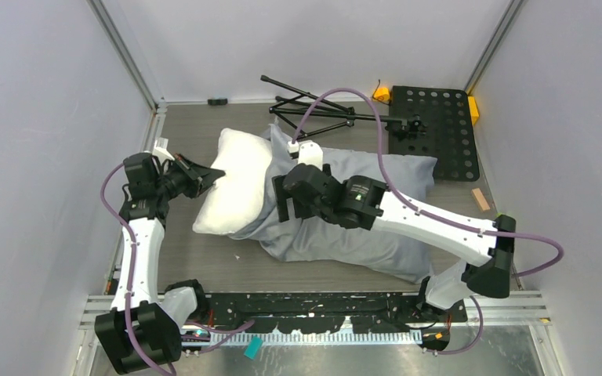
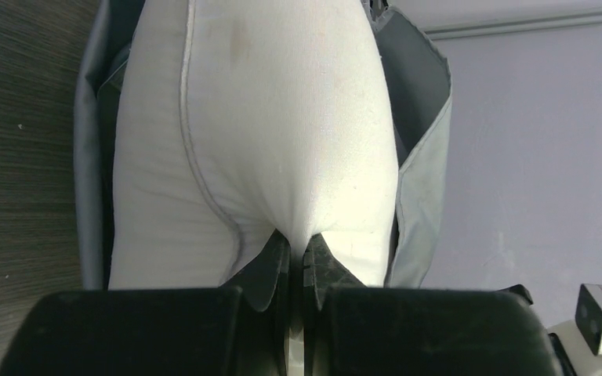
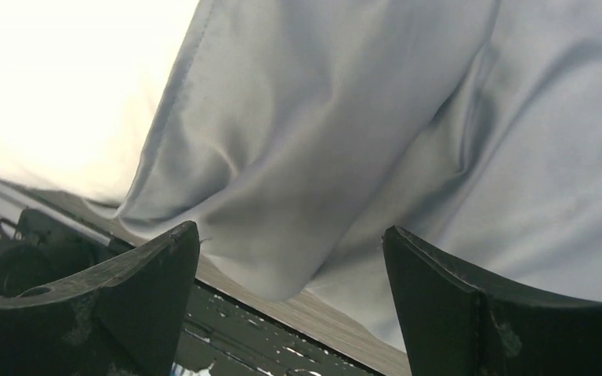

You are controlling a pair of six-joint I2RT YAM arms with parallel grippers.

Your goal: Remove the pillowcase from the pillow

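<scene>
Left gripper [image 2: 296,244], wrist view: its two black fingers [image 2: 260,270] stand almost together, with only a narrow slit between them. A fold of the pillow [image 2: 266,125] is nipped at their tips, and the white cloth puckers into the pinch. The pillow swells straight ahead of this tool. The open mouth of the pillowcase [image 2: 427,157] shows as grey edges on either side of it, further out from the fingertips. From above, the bare white end of the pillow lies directly in front of the left gripper. The rest of it runs away from the tool into the blue-grey sleeve and is hidden there. Right gripper [image 3: 290,235], wrist view: the jaws are spread wide and hold nothing. Wrinkled pillowcase fabric fills the space beyond the tips, and a glare-washed patch of pillow sits ahead and off to one side. Both fingers are cut off by the lower edge of the picture. The fabric appears to hang just past them, but whether it touches either pad cannot be made out. In the overhead view the right wrist housing sits over the sleeve near its open end and its open fingers show at its left side. On the table [image 1: 196,262], beyond both tools, lie a folded black stand [image 1: 313,113] and a perforated black plate [image 1: 435,133].
</scene>
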